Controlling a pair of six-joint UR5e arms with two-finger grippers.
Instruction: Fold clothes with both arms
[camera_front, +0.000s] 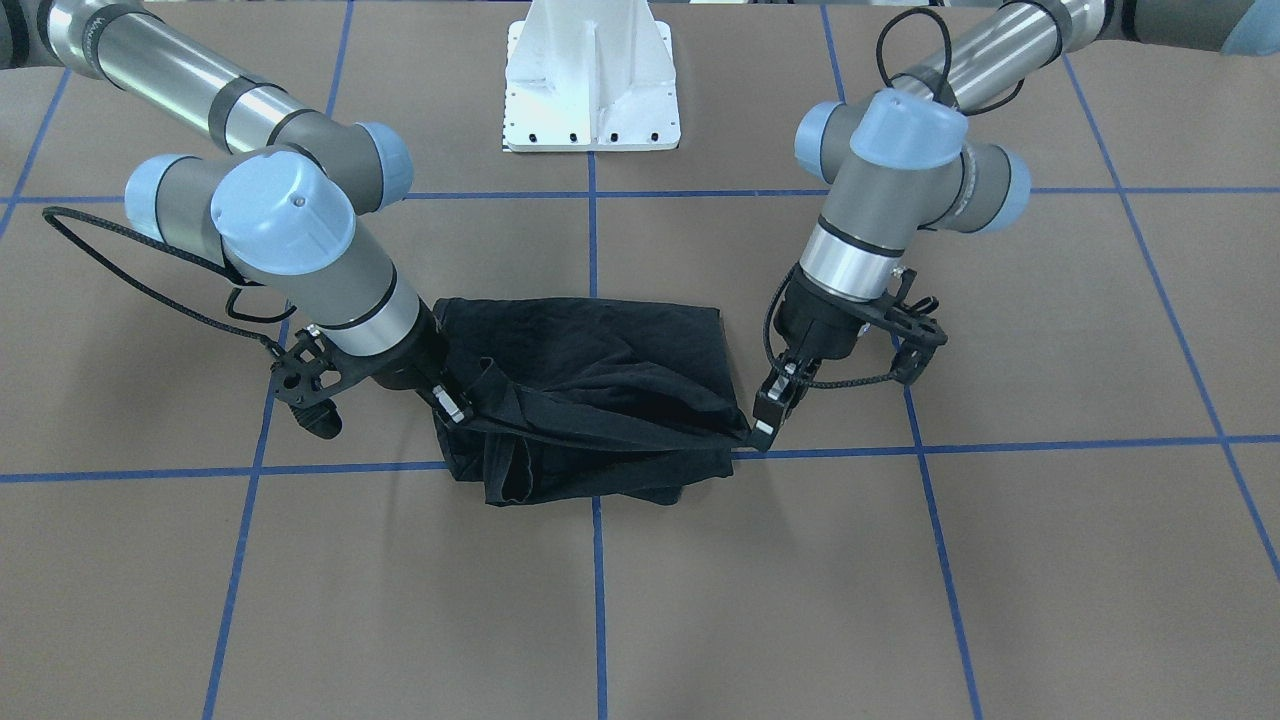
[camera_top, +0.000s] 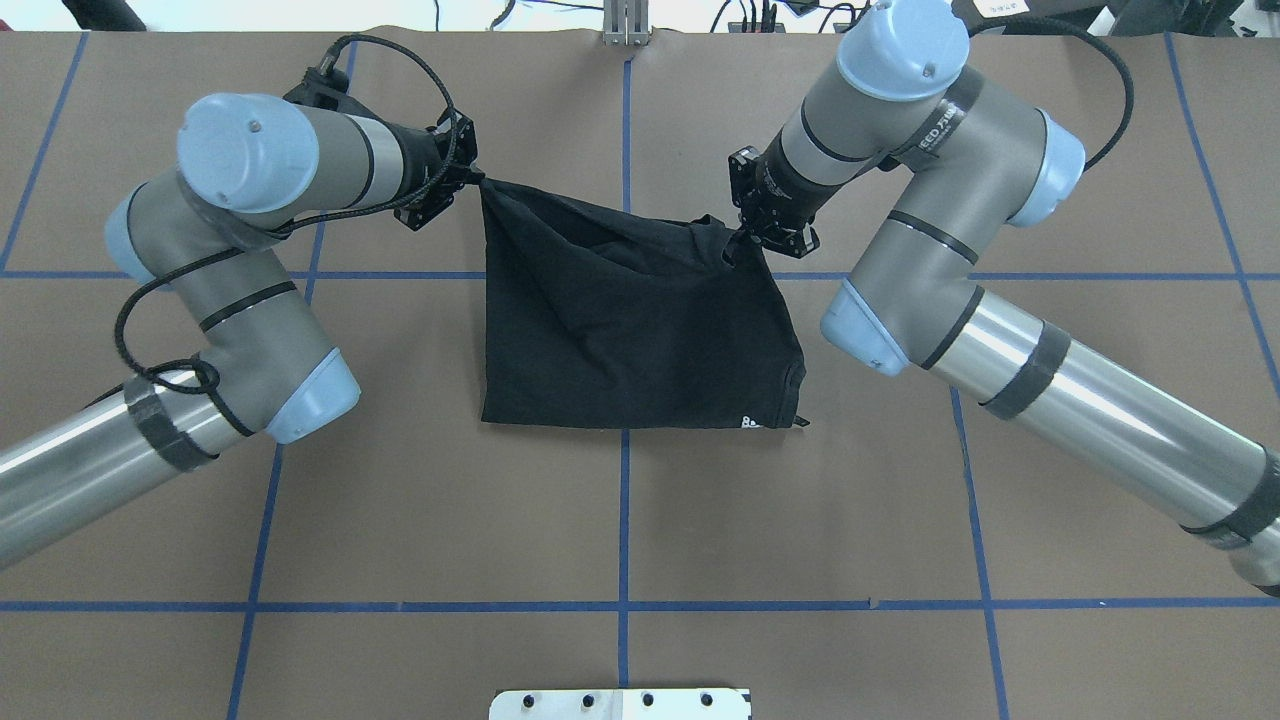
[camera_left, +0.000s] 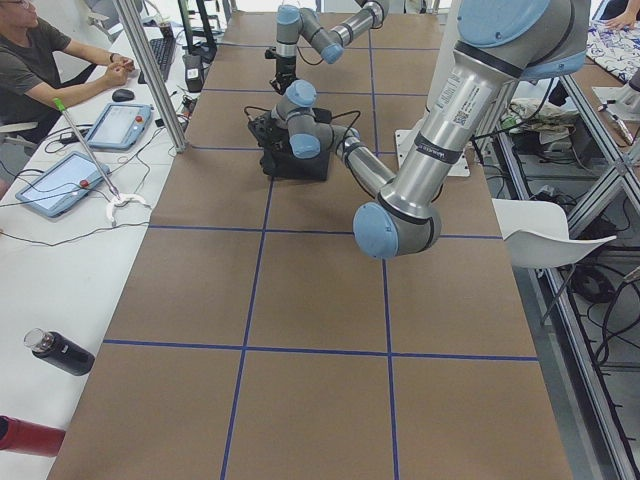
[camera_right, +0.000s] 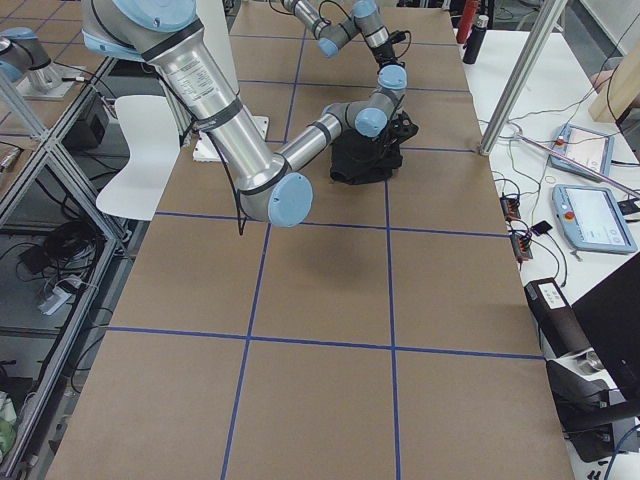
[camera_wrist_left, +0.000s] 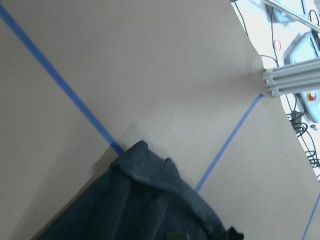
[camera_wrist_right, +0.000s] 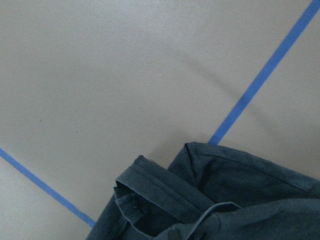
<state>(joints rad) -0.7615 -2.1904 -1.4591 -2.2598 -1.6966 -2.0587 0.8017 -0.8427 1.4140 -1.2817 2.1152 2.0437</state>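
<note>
Reaching in from both sides with elbows folded and wrists turned inward: left arm (camera_top: 235, 270) low over the desk (camera_top: 400, 520), right arm (camera_top: 940, 210) mirrored opposite. Gripping the black T-shirt (camera_top: 620, 330) by its far edge, with the left pincer (camera_top: 468, 182) clenched on one corner and the right pincer (camera_top: 748, 232) clenched on a bunched fold at the other. Stretched taut between the two and raised there, with the near hem lying flat, mid-desk, across the centre line. Underneath, brown covering gridded with blue tape (camera_top: 622, 520); white pedestal (camera_front: 592, 85) at the robot's side. Alongside, in the left side view, a white bench (camera_left: 60, 290) with tablets (camera_left: 60, 183), a black bottle (camera_left: 58, 350) and a seated operator (camera_left: 35, 60).
</note>
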